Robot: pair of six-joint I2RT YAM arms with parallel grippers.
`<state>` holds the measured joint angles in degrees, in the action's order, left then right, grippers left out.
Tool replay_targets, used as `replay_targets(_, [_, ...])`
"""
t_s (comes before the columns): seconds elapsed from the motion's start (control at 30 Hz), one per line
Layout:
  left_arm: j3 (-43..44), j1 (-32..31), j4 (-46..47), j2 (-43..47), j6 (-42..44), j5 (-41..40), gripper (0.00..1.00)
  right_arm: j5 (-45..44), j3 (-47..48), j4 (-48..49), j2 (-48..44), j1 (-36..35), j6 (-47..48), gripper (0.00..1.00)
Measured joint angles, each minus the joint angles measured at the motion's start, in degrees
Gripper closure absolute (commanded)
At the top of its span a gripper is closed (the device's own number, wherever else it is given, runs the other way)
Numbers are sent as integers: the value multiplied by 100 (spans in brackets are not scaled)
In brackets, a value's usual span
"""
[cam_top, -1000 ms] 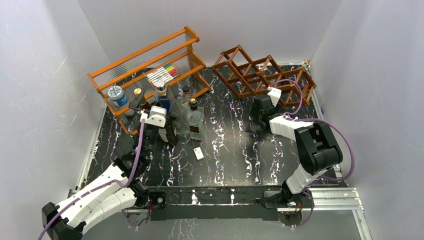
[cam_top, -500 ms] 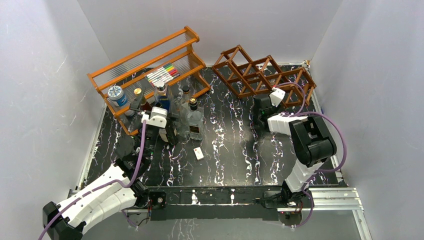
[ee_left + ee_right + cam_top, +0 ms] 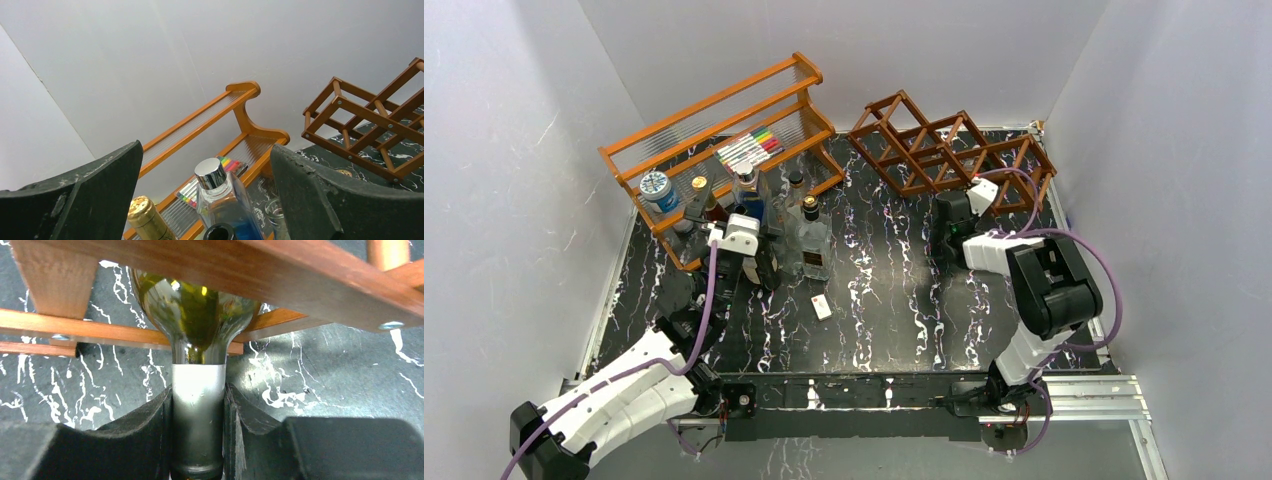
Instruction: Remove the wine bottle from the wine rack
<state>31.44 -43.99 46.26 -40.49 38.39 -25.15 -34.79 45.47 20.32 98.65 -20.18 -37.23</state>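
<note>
The wine rack (image 3: pixel 949 150), a dark reddish-brown lattice, stands at the back right; its slats (image 3: pixel 250 270) fill the top of the right wrist view. The wine bottle (image 3: pixel 197 315), olive-green glass, lies in a low cell with its silver-foiled neck sticking out toward me. My right gripper (image 3: pixel 198 425) is shut on that neck, one finger pressed on each side. From above, the right gripper (image 3: pixel 951 215) sits at the rack's front edge and hides the bottle. My left gripper (image 3: pixel 205 150) is open and holds nothing, near the bottles at the left (image 3: pixel 756 262).
An orange tiered shelf (image 3: pixel 724 130) at the back left holds markers (image 3: pixel 749 148) and a blue-lidded jar (image 3: pixel 659 190). Several bottles stand before it, among them a blue one with a chrome cap (image 3: pixel 220 200) and a gold-foiled one (image 3: pixel 142 217). A small white piece (image 3: pixel 822 306) lies mid-table.
My right gripper's fingers have come together on the bottle's neck, and the wrist has edged toward the rack. The left arm has barely moved.
</note>
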Motion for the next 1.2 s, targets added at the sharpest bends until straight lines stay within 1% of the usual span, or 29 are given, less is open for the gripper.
replay_targets(0.07, [0,0,4,-13,0,0,3,94,-136,9,-205,15,15,94])
replay_targets(0.1, [0,0,2,-22,0,2,3,140,-216,28,-315,20,31,100])
replay_targets(0.2, [-2,0,0,-35,0,2,3,258,-431,85,-579,26,138,100])
replay_targets(0.43, [-31,2,15,-46,2,0,3,459,-754,229,-868,31,411,100])
replay_targets(0.57, [-66,0,46,-114,-2,2,3,636,-1117,275,-1285,28,599,100])
replay_targets(0.73, [-74,0,26,-201,-26,4,3,887,-1786,468,-1932,28,756,100])
replay_targets(0.9, [-74,0,26,-203,-52,7,3,1080,-2129,516,-2317,31,772,100])
replay_targets(1.03, [-74,0,24,-203,-66,7,3,1200,-2371,400,-2695,31,765,100])
replay_targets(1.2, [-74,0,13,-203,-94,9,3,1298,-2568,-79,-3375,28,741,100])
